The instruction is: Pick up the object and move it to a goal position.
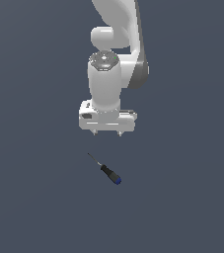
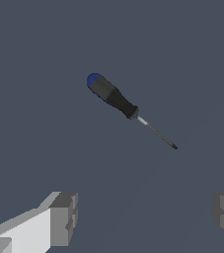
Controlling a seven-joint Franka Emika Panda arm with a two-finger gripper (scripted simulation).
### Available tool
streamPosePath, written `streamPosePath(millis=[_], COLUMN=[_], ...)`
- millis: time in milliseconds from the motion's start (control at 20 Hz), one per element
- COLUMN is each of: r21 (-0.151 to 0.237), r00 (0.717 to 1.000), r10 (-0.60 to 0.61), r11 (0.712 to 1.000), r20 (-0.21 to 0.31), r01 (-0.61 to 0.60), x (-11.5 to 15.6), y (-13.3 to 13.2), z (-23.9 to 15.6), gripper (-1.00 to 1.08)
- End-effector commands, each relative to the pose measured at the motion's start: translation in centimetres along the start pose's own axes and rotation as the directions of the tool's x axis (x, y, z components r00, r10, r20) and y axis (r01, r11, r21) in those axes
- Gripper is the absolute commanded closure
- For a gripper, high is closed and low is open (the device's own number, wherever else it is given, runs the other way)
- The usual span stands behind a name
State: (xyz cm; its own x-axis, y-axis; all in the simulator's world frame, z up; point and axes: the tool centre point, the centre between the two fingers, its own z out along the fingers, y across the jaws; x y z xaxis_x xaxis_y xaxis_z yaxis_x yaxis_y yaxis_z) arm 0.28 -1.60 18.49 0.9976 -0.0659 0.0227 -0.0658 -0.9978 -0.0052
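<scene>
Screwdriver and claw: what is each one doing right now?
Screwdriver: lying flat on the grey floor, not held, blue cap toward the exterior view's right, metal tip toward its left.
Claw: open, empty, above the floor, touching nothing; its fingers are spread wide, with the screwdriver roughly centred below their gap.

No readable text, labels, brands, numbers or signs in either view. Screwdriver (image 2: 114, 97) handle carries no marking; arm housing (image 1: 104, 84) is plain white, with only tiny unreadable dots on its top cap.
</scene>
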Motion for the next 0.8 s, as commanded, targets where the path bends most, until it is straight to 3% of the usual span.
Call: streamPosePath(millis=[0, 750], r21=[0.000, -0.014], r00=[1.000, 0.999], r10=[0.000, -0.049], r11=[1.000, 0.999], r20=[0.000, 0.002], r01=[0.000, 0.049], x=[0.00, -0.09], y=[0.00, -0.03], z=[0.00, -0.38], gripper=[-0.92, -0.92])
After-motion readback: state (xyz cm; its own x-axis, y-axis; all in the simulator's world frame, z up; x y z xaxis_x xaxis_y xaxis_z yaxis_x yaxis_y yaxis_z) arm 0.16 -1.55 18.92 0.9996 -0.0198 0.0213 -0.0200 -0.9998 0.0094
